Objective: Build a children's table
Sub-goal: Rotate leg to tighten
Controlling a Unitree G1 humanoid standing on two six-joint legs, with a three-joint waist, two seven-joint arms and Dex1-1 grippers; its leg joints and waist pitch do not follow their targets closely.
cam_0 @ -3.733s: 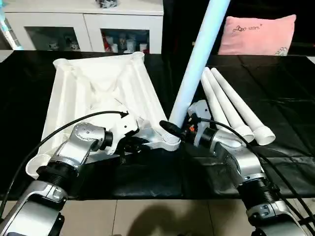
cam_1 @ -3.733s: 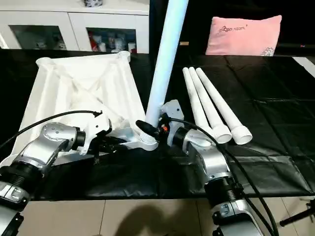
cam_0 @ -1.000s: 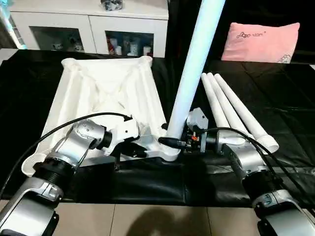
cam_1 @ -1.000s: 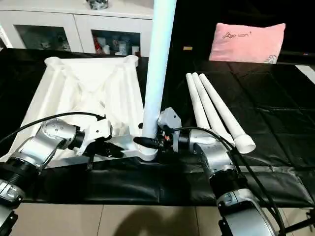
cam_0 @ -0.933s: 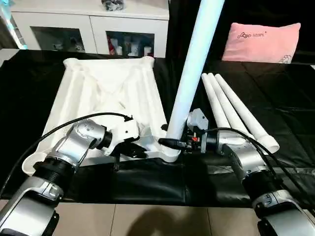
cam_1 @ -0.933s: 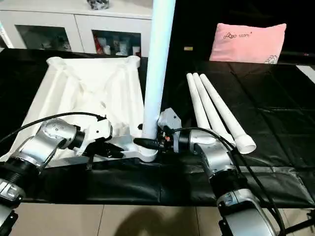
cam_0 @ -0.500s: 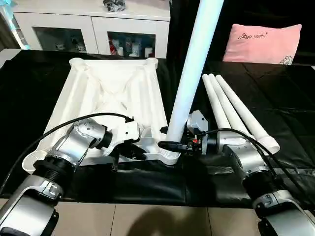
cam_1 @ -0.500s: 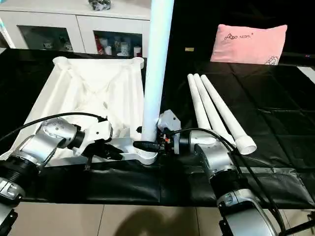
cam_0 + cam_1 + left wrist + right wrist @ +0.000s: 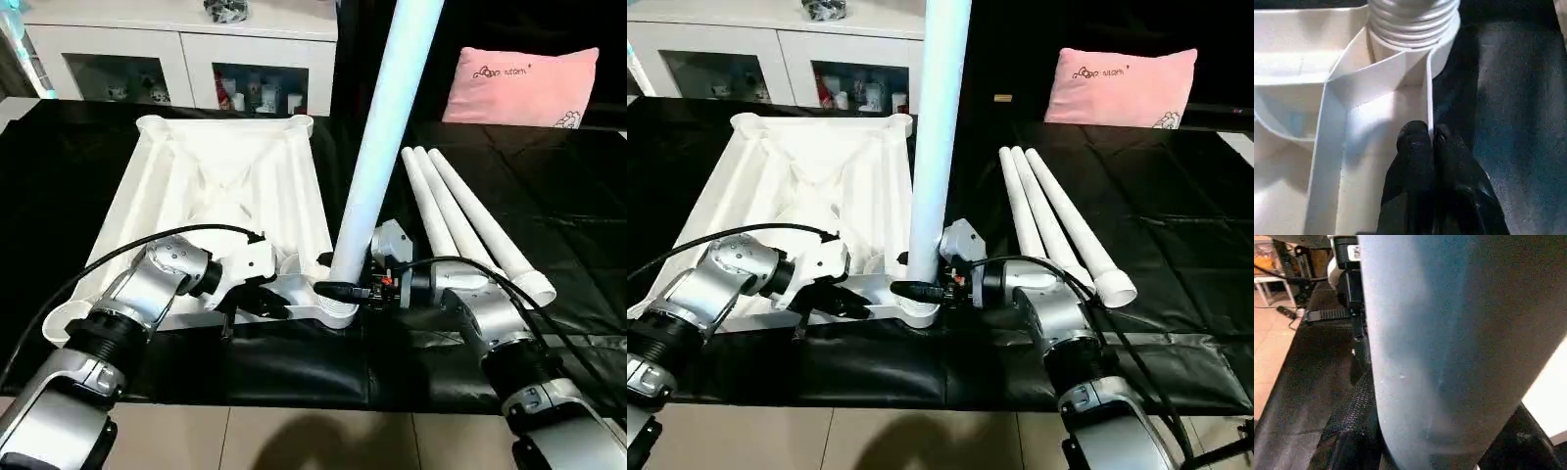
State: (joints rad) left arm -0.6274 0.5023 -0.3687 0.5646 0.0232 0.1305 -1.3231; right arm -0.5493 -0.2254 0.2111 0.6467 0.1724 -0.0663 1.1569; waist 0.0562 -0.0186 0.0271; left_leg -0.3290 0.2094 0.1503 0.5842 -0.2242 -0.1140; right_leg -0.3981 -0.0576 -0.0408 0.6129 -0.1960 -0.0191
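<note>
Left to right: my left pincer (image 9: 1429,142) is closing flat on the thin rim wall of the upturned table top (image 9: 220,186), just beside the near corner socket (image 9: 338,308), steadying it on the black-covered counter (image 9: 568,196). In the left wrist view the two fingers (image 9: 1413,147) are meeting with only that wall between them. The first leg (image 9: 387,137) is standing nearly upright with its foot in the corner socket, whose ringed collar is showing at its base. My right pincer (image 9: 341,289) is wrapping the leg low down, its black fingers lying on either side of the tube and clamping it.

Step in hand, as I judge it: seating the first leg. The next move is probably letting go of the leg with my right pincer while the left pincer is bracing the top. Three spare legs (image 9: 460,220) are lying side by side to the right, touching one another.
</note>
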